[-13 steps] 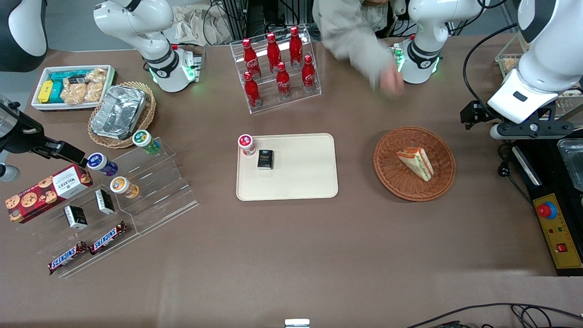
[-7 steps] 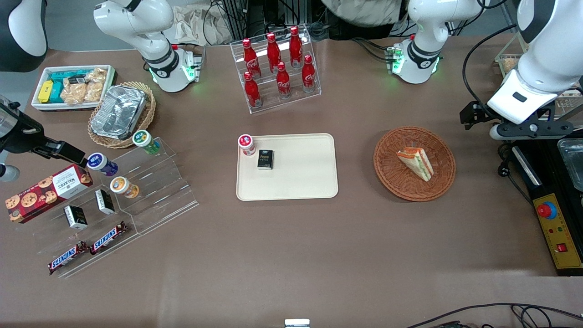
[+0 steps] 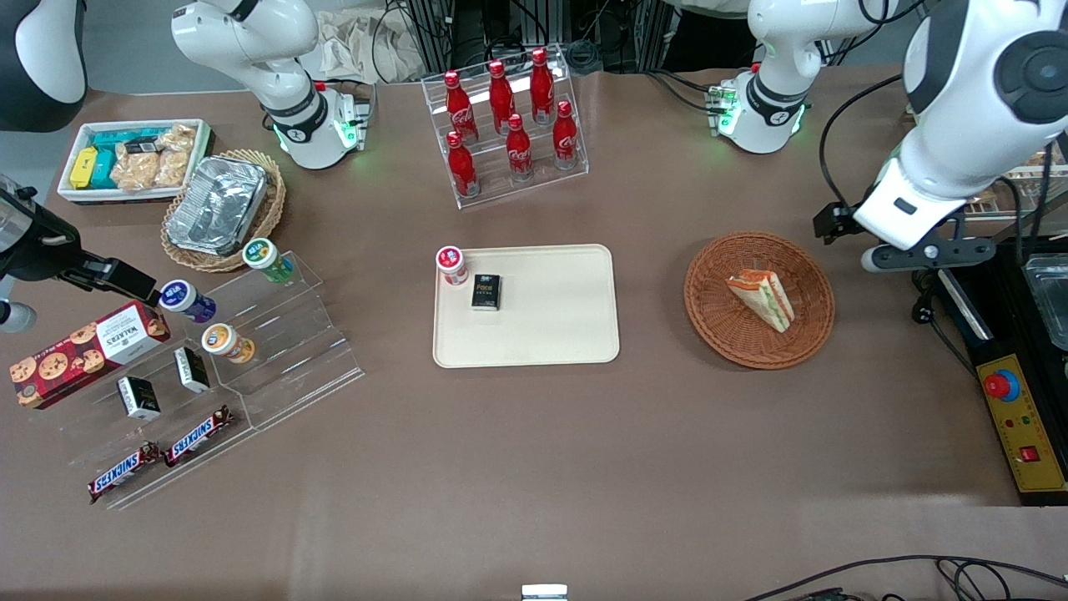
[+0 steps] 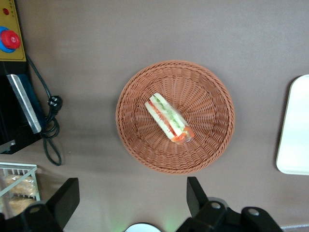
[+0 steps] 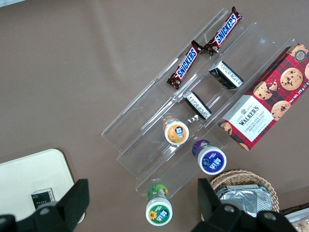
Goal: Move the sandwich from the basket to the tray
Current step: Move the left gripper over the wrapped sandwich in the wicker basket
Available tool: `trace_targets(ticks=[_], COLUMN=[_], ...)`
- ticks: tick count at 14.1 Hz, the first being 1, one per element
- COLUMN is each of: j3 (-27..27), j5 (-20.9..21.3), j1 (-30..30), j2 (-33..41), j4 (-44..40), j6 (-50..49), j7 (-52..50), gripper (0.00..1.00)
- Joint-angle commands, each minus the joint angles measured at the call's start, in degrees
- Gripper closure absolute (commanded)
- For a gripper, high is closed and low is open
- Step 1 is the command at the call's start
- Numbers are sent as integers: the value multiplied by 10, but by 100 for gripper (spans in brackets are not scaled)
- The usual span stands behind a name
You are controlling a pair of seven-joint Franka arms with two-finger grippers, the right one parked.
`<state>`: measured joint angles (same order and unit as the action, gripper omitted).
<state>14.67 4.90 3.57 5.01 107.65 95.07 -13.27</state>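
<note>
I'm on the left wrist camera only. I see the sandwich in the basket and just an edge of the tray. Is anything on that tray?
Observer: Yes. The tray holds a small red-and-white jar and a black box, at its corner toward the parked arm's end.
Operator: Is there room for the sandwich?
Observer: The rest of the tray, including the part nearest the basket, is bare.
Operator: Where is the end effector?
Observer: The end effector, open, hangs above the table beside the basket, toward the working arm's end, not over the sandwich.
</note>
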Motion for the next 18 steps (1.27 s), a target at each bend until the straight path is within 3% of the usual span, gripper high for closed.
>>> trace_targets(ticks=[1,6,12,18], j3=[-1,-1,1,2], j5=[-4,-5,-4,-4], j1=[-6,-6,-7,-7], j2=[23,61,63,7], j4=[41,188,280,298], j6=[33,179,264,328], j7=[-23,-82,-191,-303], gripper=[2,1,1,1])
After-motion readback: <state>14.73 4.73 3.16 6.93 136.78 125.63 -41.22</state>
